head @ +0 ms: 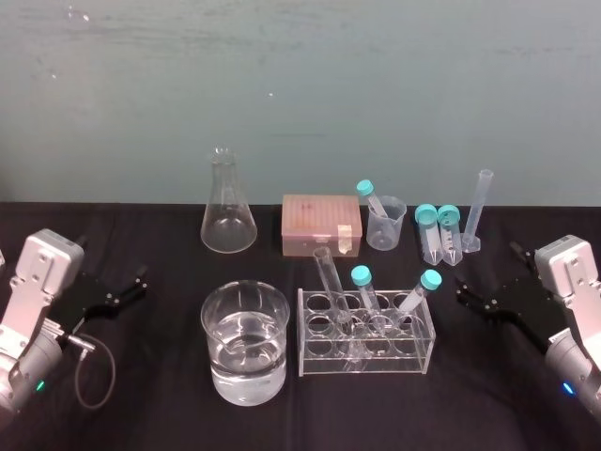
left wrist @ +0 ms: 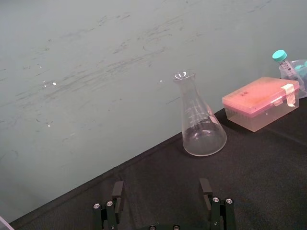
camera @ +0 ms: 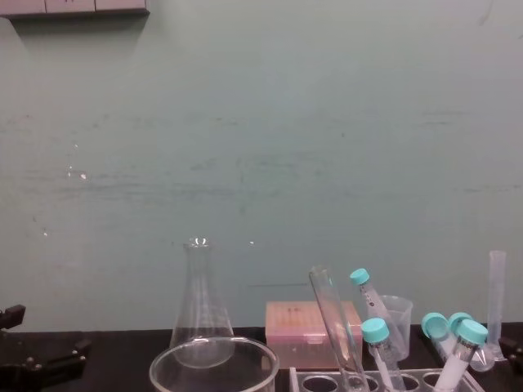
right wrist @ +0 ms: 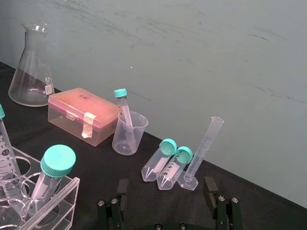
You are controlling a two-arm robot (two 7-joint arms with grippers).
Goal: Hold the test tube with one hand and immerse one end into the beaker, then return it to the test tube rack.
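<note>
1. Nearest, my left end effector (left wrist: 161, 194) and right end effector (right wrist: 166, 191) sit at the sides of the tabletop (head: 160, 413), both released and holding nothing.
2. Between them, the beaker (head: 245, 343) holds clear liquid, just left of the test tube rack (head: 394, 362).
3. The test tube (head: 331, 282) leans in a second-from-left hole of the rack.
4. Farther back stand a flask (head: 228, 211) and a pink box (head: 321, 224).

On the table (head: 160, 413) we count:
- one capless test tube (head: 331, 282)
- one beaker (head: 246, 310)
- one test tube rack (head: 319, 365)
- five teal-capped tubes (head: 361, 279) (we log two in the rack, one in the cup, two beside the cylinder)
- one conical flask (head: 228, 211)
- one pink box (head: 321, 224)
- one small plastic cup (head: 386, 225)
- one graduated cylinder (head: 477, 211)
</note>
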